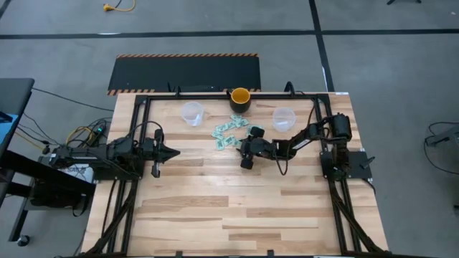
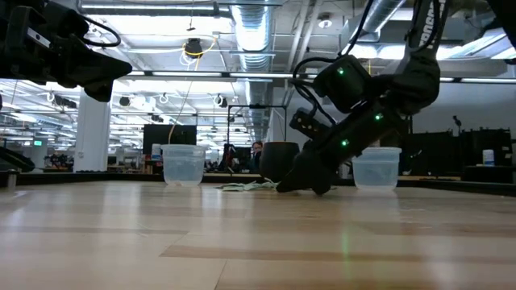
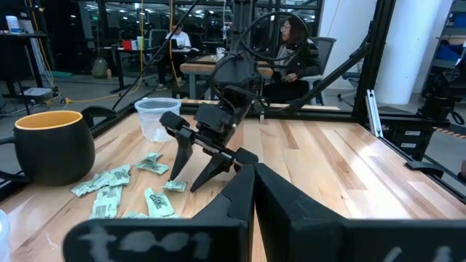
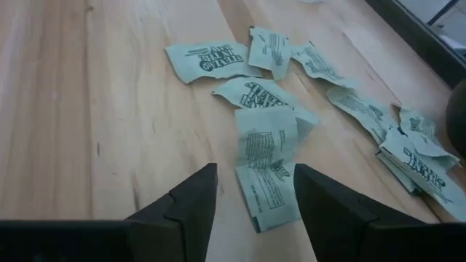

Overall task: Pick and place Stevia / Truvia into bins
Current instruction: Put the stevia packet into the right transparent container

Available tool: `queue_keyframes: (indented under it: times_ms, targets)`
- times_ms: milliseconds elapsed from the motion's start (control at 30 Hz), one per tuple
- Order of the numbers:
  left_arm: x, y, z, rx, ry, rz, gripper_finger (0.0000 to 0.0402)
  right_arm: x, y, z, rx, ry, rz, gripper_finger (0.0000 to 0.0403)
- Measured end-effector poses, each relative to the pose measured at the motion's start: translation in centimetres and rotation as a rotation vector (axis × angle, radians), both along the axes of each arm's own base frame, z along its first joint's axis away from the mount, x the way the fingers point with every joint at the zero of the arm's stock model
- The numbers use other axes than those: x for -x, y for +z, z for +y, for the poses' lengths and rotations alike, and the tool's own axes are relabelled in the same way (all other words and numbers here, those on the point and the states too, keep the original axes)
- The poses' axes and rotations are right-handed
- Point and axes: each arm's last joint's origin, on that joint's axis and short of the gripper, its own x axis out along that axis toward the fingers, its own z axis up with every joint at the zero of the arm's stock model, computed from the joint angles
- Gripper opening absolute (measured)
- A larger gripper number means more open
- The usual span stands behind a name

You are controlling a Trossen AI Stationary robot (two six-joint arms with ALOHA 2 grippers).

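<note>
The Stevia / Truvia sachets [image 1: 229, 135] are seen scattered in a loose heap on the wooden table [image 1: 237, 208], between the two clear bins and just in front of the yellow-orange cup [image 1: 240, 97]; none is seen lifted; whether any lies inside the left bin [image 1: 192, 113] or the right bin [image 1: 284, 118] cannot be told, though both look empty from above, so the task is judged to be at or near its start, with the whole heap left to be sorted. One sachet [image 4: 266, 167] is framed between the fingers of the right gripper [image 4: 255, 193], whose jaws are held part open and empty, tips lowered to the table at the near edge of the heap; a first pick is judged to be in hand, not yet closed. The left gripper [image 1: 172, 151] is parked well apart on the left side of the table, jaws closed on nothing.
</note>
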Motion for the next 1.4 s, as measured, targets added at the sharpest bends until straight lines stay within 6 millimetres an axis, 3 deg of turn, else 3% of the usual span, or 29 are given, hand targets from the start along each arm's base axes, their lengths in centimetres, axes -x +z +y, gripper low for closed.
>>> queue_keyframes:
  times_ms: [667, 1400]
  targets:
    - [0.0, 0.0, 0.0, 0.000, 0.000, 0.000, 0.0000, 0.3, -0.2, -1.5, -0.084, 0.026, 0.016, 0.0149]
    - [0.0, 0.0, 0.0, 0.000, 0.000, 0.000, 0.0000, 0.4, -0.4, -1.5, -0.099, 0.015, 0.033, 0.0046]
